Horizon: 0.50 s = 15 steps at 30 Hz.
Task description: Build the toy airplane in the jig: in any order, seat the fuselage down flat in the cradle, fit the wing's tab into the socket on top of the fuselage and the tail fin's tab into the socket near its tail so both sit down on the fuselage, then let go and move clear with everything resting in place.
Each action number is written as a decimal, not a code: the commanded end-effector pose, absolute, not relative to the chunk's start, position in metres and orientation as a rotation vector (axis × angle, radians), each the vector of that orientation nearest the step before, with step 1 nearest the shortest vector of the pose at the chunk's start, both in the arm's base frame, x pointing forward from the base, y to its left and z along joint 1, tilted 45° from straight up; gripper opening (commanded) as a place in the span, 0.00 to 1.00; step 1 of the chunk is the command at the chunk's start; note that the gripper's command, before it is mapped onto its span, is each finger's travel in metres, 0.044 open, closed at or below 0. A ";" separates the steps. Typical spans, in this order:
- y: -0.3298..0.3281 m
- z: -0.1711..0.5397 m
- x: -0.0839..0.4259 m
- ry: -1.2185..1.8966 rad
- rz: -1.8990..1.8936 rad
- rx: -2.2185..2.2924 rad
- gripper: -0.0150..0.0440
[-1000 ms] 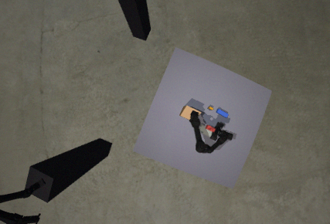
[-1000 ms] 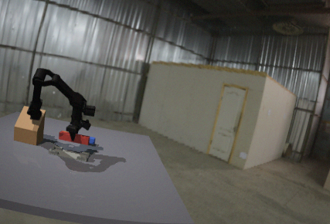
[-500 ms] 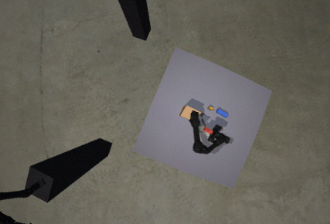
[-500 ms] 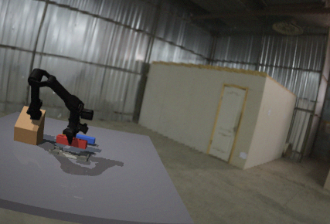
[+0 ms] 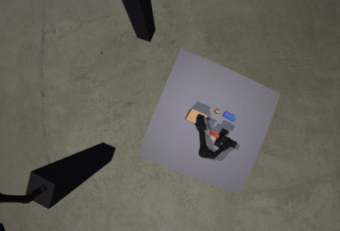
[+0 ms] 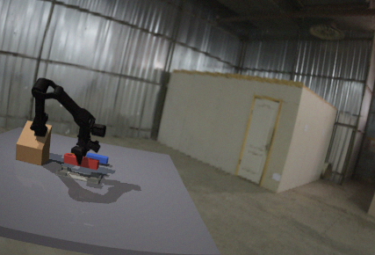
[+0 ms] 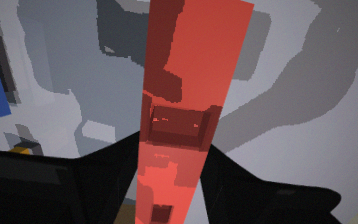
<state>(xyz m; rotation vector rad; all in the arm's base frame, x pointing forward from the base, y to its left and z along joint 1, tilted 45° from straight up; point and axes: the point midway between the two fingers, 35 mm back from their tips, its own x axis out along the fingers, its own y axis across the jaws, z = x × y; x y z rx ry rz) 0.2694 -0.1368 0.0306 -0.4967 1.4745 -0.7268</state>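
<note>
Fuselage (image 5: pixel 214 135) (image 6: pixel 90 163) (image 7: pixel 200 60) was clamped by half-open fingers above the cradle (image 6: pixel 81 177), inward of the table's (image 5: pixel 164 99) (image 6: pixel 159 207) edges; level, aligned lowering was advisable before release.

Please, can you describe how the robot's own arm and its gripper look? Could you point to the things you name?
The arm (image 5: pixel 202 137) (image 6: pixel 73 105) is matte black, with slim links and chunkier, blocky joints. The gripper (image 6: pixel 79 162) (image 7: pixel 172 136) is black too, its two fingers tapering towards the tips. I see no markings or cables.

Red fuselage (image 5: pixel 214 135) (image 6: pixel 89 163) (image 7: pixel 210 55) between the fingers of the black gripper (image 6: pixel 80 159) (image 7: pixel 172 136); blue wing (image 5: pixel 228 116) (image 6: pixel 98 158) (image 7: pixel 3 97) and orange-yellow fin (image 5: pixel 217 111) (image 7: pixel 21 149) beside it; plain grey-lilac surface (image 5: pixel 208 76) (image 6: pixel 128 211) (image 7: pixel 300 165) below
</note>
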 end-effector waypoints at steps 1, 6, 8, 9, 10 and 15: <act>-0.139 0.029 0.269 1.476 -0.726 -0.502 0.58; -0.145 0.023 0.269 1.476 -0.726 -0.502 0.58; -0.147 0.021 0.269 1.476 -0.726 -0.502 0.58; -0.148 0.020 0.269 1.476 -0.726 -0.502 0.58; -0.149 0.019 0.269 1.476 -0.726 -0.502 0.58; -0.155 0.013 0.268 1.476 -0.726 -0.503 0.58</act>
